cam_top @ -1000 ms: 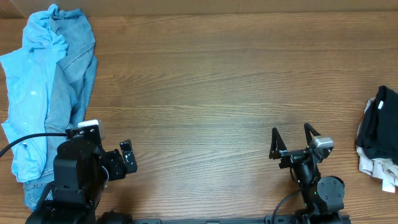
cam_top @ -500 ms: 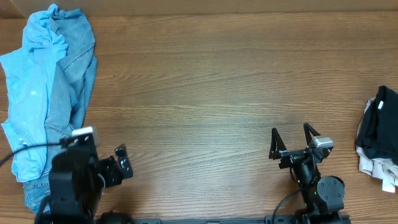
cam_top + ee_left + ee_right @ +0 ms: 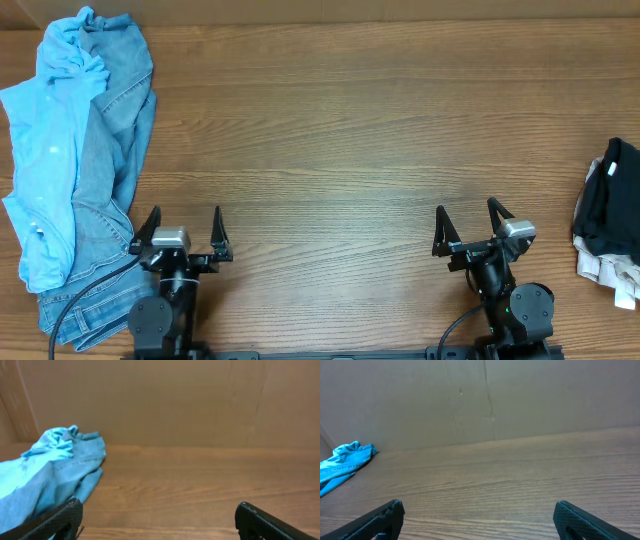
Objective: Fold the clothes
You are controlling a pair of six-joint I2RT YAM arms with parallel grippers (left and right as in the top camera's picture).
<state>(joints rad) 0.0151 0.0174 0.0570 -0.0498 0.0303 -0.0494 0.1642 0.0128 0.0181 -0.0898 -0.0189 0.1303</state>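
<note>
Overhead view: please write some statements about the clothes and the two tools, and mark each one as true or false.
1. The left tool is open and holds nothing. True.
2. The crumpled light blue shirt lies at the right edge of the brown wooden table. False: it lies at the left edge.
3. The right tool grips the black garment. False: this tool is open and apart from the black garment, which lies at the table's right edge.
4. The blue denim jeans touch the light blue shirt. True.
</note>
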